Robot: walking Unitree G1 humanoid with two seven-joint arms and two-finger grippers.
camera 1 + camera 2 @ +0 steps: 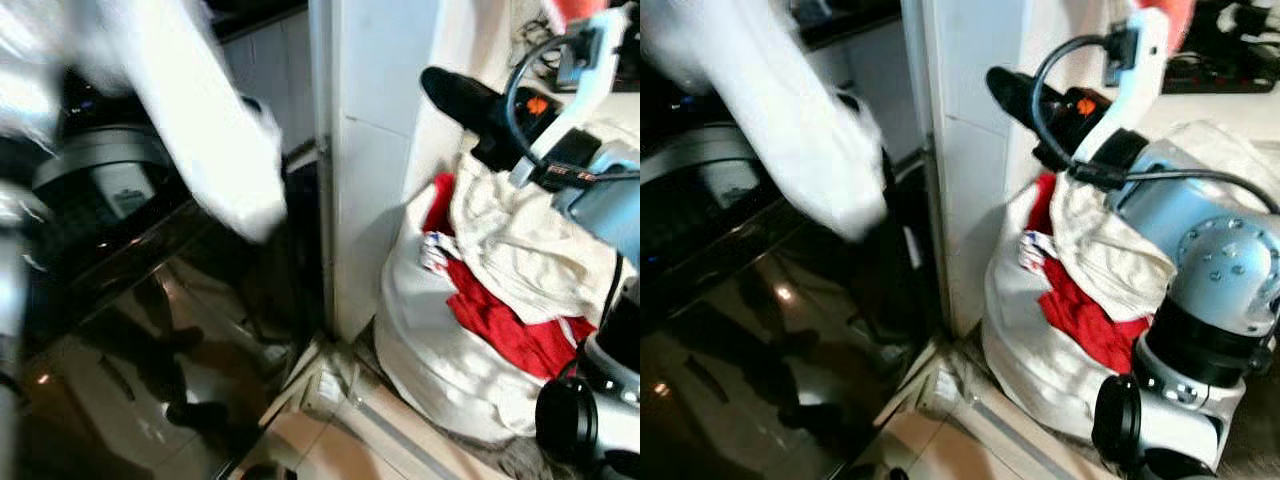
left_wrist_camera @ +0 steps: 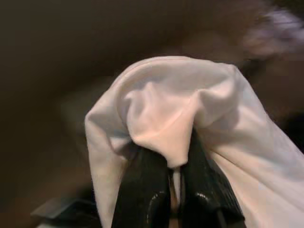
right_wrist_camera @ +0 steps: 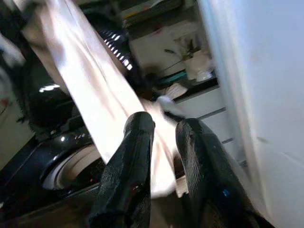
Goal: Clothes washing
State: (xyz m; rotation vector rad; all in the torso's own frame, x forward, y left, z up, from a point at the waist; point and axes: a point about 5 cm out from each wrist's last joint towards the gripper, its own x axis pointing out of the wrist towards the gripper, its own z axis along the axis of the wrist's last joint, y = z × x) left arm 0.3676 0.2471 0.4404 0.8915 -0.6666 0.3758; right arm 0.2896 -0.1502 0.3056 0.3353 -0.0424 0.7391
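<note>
Left wrist view showed our left gripper (image 2: 173, 190) with its fingers closed tight on a fold of the white garment (image 1: 215, 150), which hung limp above the dark washing machine (image 1: 100, 180); we judged it light, soft, best pinched at a bunched fold.

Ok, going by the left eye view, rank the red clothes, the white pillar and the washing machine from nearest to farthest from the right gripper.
From the right gripper:
1. Red clothes, just below it in the laundry bag.
2. White pillar, beside it toward the left.
3. Washing machine, far left beyond the pillar.
</note>
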